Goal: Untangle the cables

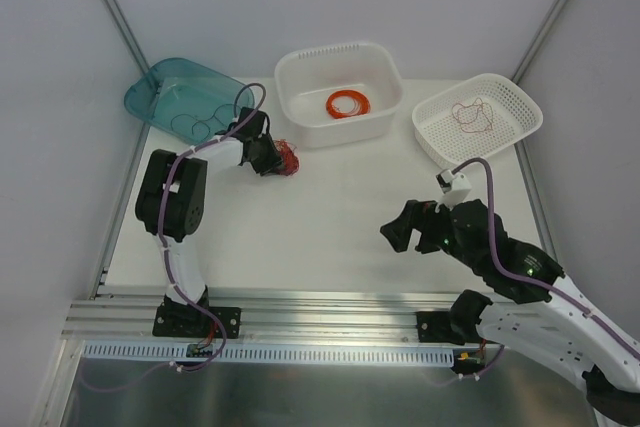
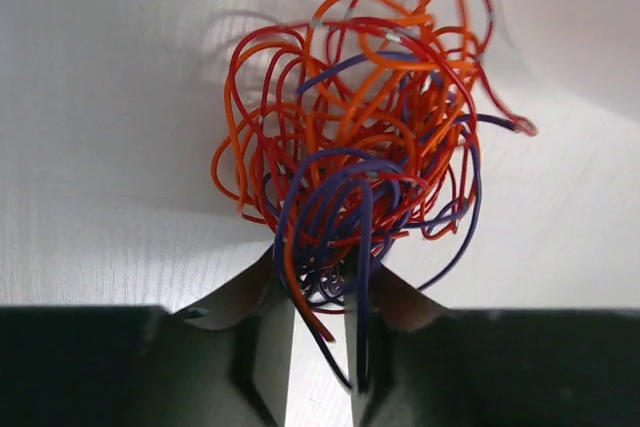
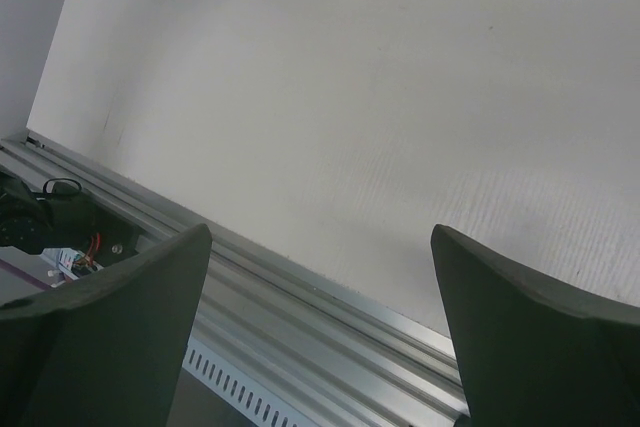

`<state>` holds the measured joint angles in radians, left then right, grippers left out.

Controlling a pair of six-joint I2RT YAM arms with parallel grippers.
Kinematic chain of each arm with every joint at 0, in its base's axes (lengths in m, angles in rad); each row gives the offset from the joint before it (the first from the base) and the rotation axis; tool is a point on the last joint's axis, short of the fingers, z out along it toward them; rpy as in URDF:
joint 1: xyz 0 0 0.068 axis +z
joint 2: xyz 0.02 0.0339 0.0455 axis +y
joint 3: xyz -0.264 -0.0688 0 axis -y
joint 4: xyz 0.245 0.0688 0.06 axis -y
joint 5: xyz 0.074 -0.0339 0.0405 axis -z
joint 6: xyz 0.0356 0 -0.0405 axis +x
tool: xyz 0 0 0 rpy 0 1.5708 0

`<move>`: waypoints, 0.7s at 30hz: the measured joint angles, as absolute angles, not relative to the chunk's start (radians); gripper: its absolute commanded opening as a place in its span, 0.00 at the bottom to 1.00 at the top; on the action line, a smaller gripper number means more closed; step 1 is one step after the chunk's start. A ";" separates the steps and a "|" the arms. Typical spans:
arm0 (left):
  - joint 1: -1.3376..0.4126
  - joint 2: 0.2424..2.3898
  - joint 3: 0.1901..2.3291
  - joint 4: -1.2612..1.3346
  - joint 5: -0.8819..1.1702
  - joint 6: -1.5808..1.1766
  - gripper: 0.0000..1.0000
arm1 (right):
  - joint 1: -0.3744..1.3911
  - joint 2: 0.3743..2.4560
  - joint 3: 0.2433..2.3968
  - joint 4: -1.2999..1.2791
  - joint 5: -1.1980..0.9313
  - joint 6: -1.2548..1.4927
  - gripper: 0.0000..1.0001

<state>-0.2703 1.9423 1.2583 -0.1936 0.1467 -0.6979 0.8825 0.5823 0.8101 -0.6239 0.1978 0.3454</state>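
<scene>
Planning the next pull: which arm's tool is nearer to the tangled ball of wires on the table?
Left. The left tool is at the wire tangle, with strands running between its fingers. The right tool is open, far off toward the near right side.

The cables [image 2: 350,147] are basically one messy ball, thin red, orange and dark bluish-purple wires all looped together, sitting on the white table [image 1: 330,217].

Glossy-sheathed cables [image 2: 340,157] on a matt white table [image 2: 100,147], seemingly finely textured; rail [image 1: 300,312] brushed metal.
</scene>
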 measured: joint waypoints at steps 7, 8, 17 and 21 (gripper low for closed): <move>-0.323 1.845 1.109 -0.136 0.151 -0.693 0.00 | 0.883 0.581 0.803 -0.623 0.194 0.346 0.97; -0.338 1.815 1.076 -0.134 0.152 -0.694 0.00 | 0.883 0.585 0.803 -0.618 0.190 0.343 0.97; -0.598 1.477 0.778 -0.160 0.159 -0.751 0.00 | 0.884 0.731 0.770 -0.482 0.112 0.328 0.99; -0.738 1.356 0.667 -0.162 0.150 -0.794 0.02 | 0.886 0.799 0.714 -0.400 0.081 0.329 0.93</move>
<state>-0.7376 1.3563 0.6666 -0.1619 0.1501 -0.7940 0.8856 0.7990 0.7136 -0.4000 0.0814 0.3286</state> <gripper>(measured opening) 0.077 0.960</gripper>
